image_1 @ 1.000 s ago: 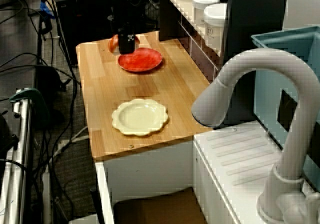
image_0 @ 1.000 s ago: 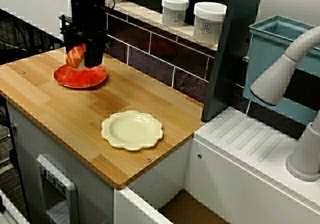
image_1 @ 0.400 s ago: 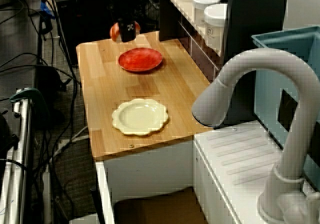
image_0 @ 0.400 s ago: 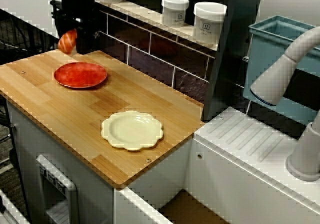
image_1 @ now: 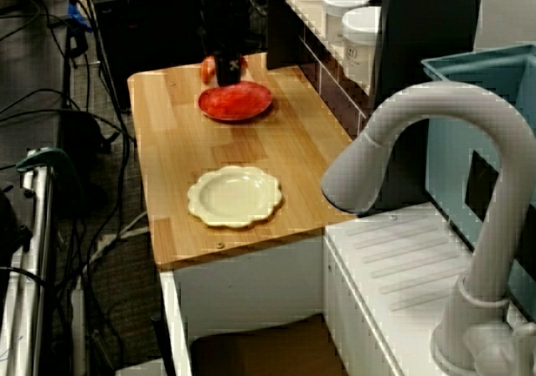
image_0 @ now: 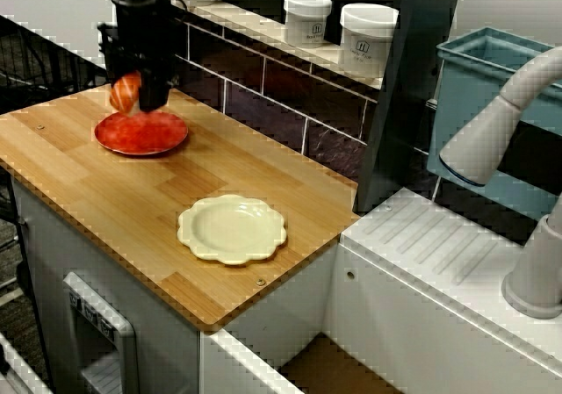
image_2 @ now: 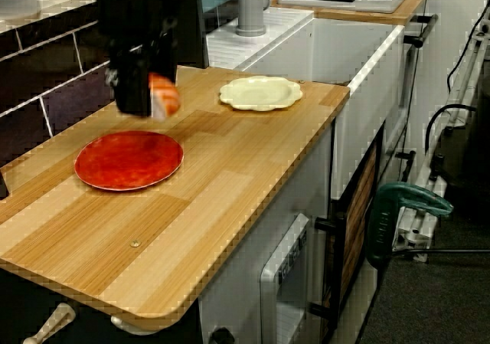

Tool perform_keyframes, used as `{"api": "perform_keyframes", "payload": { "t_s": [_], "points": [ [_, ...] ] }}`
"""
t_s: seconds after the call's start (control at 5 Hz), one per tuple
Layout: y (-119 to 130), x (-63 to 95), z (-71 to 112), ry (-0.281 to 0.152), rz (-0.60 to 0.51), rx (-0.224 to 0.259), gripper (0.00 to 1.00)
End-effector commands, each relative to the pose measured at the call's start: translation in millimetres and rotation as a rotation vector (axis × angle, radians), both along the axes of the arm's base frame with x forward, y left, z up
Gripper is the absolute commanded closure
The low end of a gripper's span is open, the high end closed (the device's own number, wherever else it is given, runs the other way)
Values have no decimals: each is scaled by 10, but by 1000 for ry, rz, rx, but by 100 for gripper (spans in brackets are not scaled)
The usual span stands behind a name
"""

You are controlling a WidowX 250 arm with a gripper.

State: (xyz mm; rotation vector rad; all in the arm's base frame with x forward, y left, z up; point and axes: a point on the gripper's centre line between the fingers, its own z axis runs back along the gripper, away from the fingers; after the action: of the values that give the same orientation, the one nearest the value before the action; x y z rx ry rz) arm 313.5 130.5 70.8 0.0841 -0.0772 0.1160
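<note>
My arm is cut off at the top edge in every view. My pincer (image_2: 149,99) hides half of the orange-and-white piece (image_2: 164,96). Arm vertical, pincer pointing down, clamped on the piece, hanging over the red plate (image_2: 129,160) without touching it. Counter (image_2: 230,168) count: two plates, the red plate and one cream plate (image_2: 260,93). Shelf: three white jars (image_0: 307,17).

Orange-white sushi piece (image_0: 126,93) gripped aloft, tilted, over red plate (image_0: 145,136) rim.

black claw (image_0: 140,97) | orange-white food piece (image_0: 126,91) | red plate (image_0: 154,136) | cream plate (image_0: 232,228)
</note>
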Motion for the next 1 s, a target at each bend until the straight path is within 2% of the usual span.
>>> {"api": "perform_keyframes", "payload": {
  "t_s": [0.0, 0.2, 0.4, 0.6, 0.8],
  "points": [
    [187, 109, 9, -14, 10, 0, 100],
    [194, 101, 14, -3, 6, -22, 0],
    [197, 87, 14, 19, 13, -34, 0],
    [188, 83, 1, 44, 2, -90, 0],
    [89, 92, 36, 56, -56, -129, 0]
  ]
}}
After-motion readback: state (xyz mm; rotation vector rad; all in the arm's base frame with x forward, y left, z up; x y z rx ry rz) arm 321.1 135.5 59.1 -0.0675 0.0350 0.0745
